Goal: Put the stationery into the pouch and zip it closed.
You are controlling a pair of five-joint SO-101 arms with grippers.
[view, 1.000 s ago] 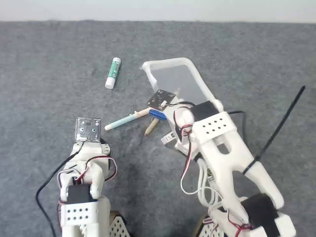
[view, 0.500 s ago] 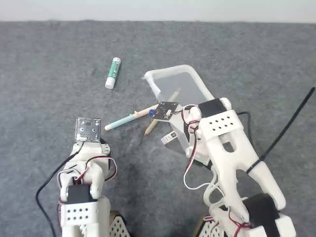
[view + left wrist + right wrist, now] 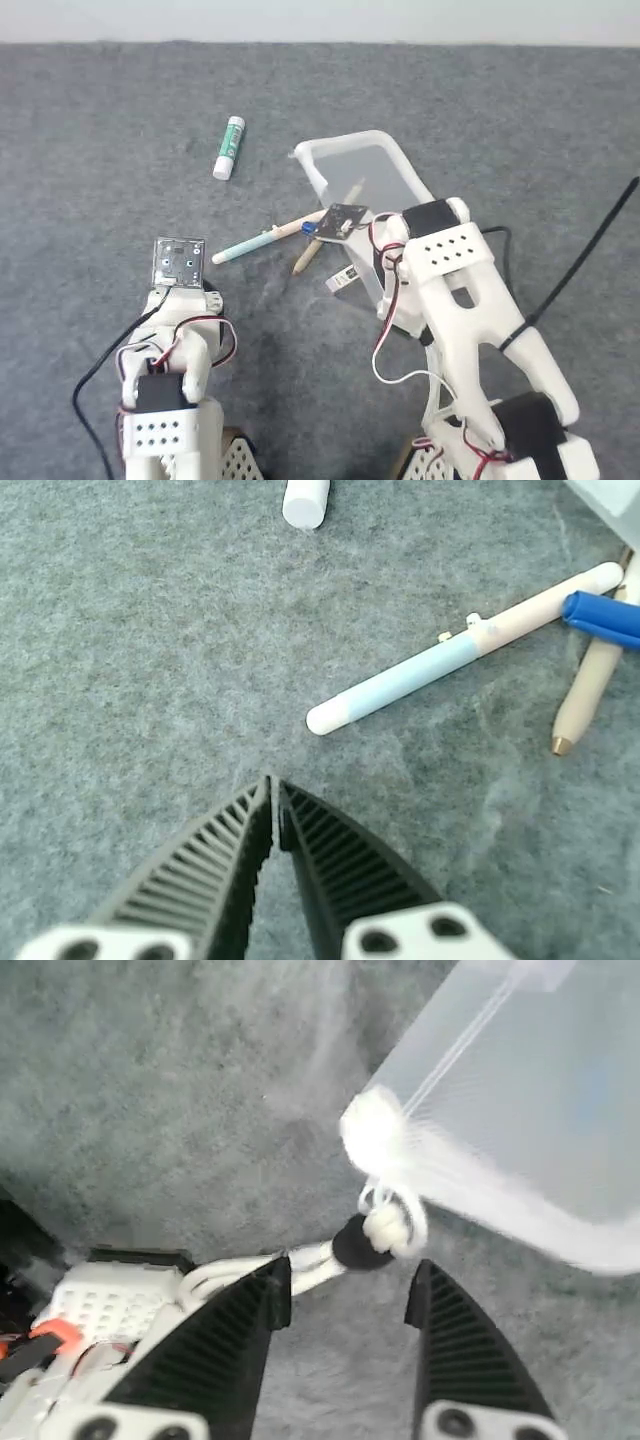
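While the left gripper (image 3: 274,782) hangs with jaws pressed together, right gripper (image 3: 350,1265) jaws spread by one pouch (image 3: 362,165) mid-table, two pens (image 3: 255,242), one pencil (image 3: 306,258) beside them, one glue stick (image 3: 229,147) toward the far edge.

The high view looks steeply down from above both arms, far enough off to take in the wide grey felt table top (image 3: 100,120). The left wrist view looks down from close by, past the left gripper (image 3: 272,785), and shares the long pale blue and cream pen (image 3: 450,660) with the high view. The right wrist view looks past the right gripper (image 3: 350,1270) and shares the translucent plastic pouch (image 3: 540,1110).
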